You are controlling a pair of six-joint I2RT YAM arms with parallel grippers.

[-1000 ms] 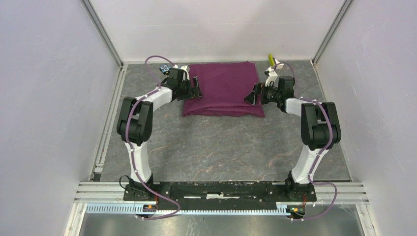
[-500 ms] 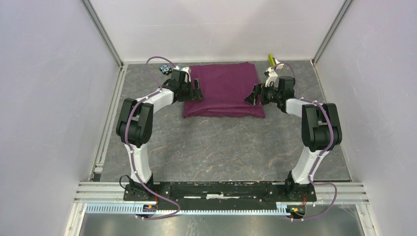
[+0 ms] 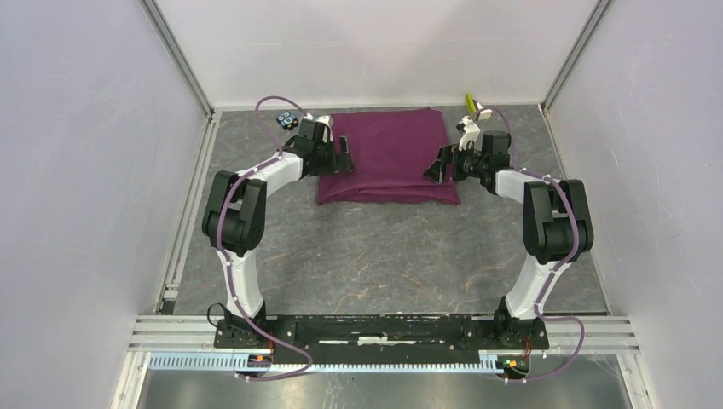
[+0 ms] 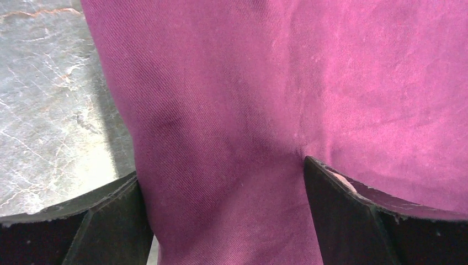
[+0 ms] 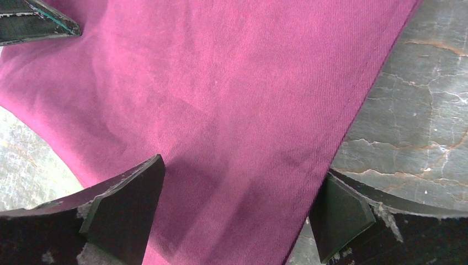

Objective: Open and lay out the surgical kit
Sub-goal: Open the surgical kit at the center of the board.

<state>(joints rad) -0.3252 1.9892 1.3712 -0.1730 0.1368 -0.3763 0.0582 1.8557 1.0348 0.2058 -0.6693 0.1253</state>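
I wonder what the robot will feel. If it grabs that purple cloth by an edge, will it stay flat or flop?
Probably flop: the purple cloth shows soft dents and a fine weave, so a pinched edge would likely droop. It lies folded and thick, so it may hide something and feel heavier than plain cloth.

Bright even light, soft shadows, wrap (image 4: 248, 83) weave sharp

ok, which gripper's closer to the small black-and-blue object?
Left. The left gripper sits at the purple wrap's left edge, near the black-and-blue object; the right gripper is across the wrap, at its right edge.
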